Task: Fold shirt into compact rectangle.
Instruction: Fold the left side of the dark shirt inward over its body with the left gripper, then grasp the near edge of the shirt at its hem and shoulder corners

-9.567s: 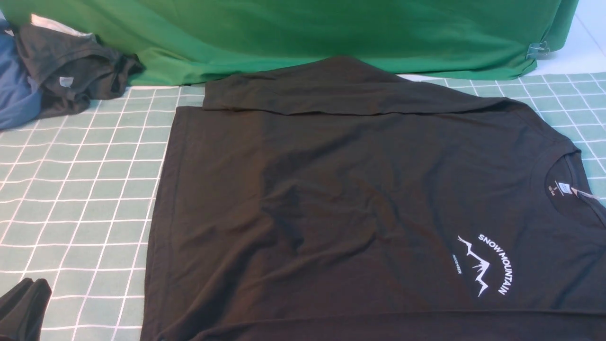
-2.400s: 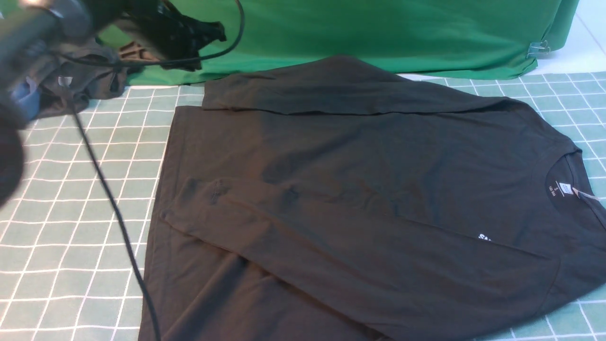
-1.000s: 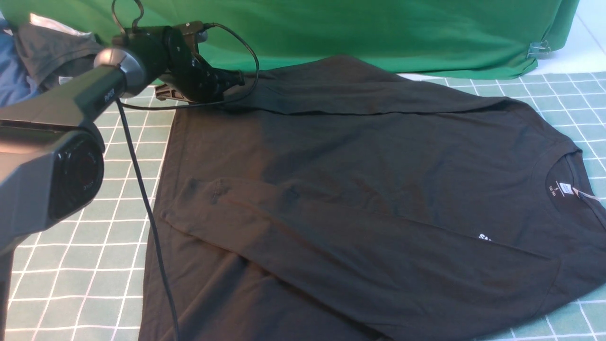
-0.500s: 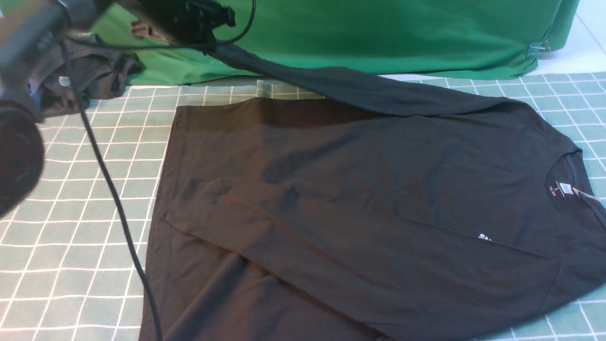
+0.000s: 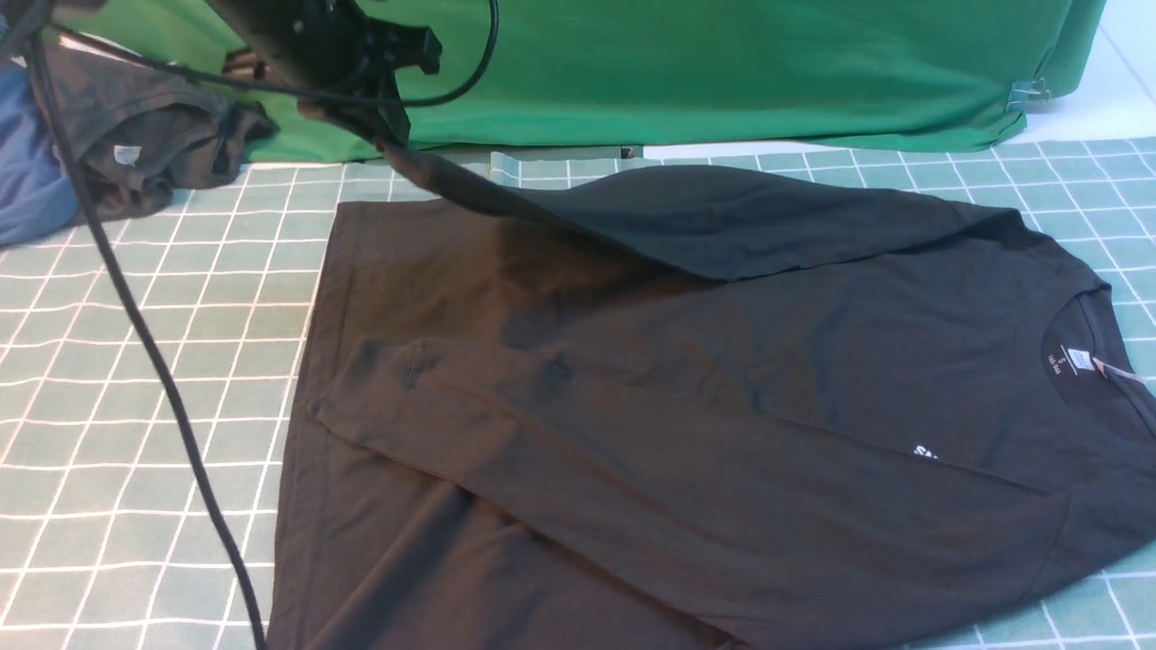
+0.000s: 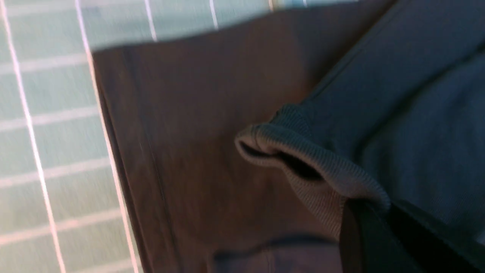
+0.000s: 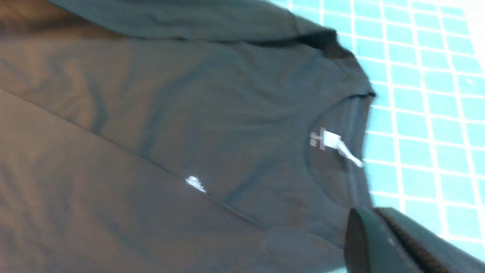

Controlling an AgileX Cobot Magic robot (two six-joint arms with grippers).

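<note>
The left gripper (image 5: 386,126) is clamped on the far sleeve's cuff (image 6: 303,159), holding it above the shirt (image 5: 686,379). The shirt lies spread on the checked mat (image 5: 135,361), near sleeve folded across its chest. The right gripper (image 7: 379,242) hovers closed and empty near the collar (image 7: 341,113). A cable (image 5: 153,361) dangles beside the hem; a grey garment (image 5: 144,135) and a blue garment (image 5: 27,181) sit far left.

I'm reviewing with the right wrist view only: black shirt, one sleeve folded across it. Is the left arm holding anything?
Observer: Yes. The left gripper is shut on the cuff of the shirt, holding its far sleeve up off the mat.
Operator: Where does the folded sleeve end?
Observer: The near cuff lies flat on the shirt's body, toward the hem.
Operator: Other clothes around?
Observer: A dark grey garment and a blue garment, at the far left.
</note>
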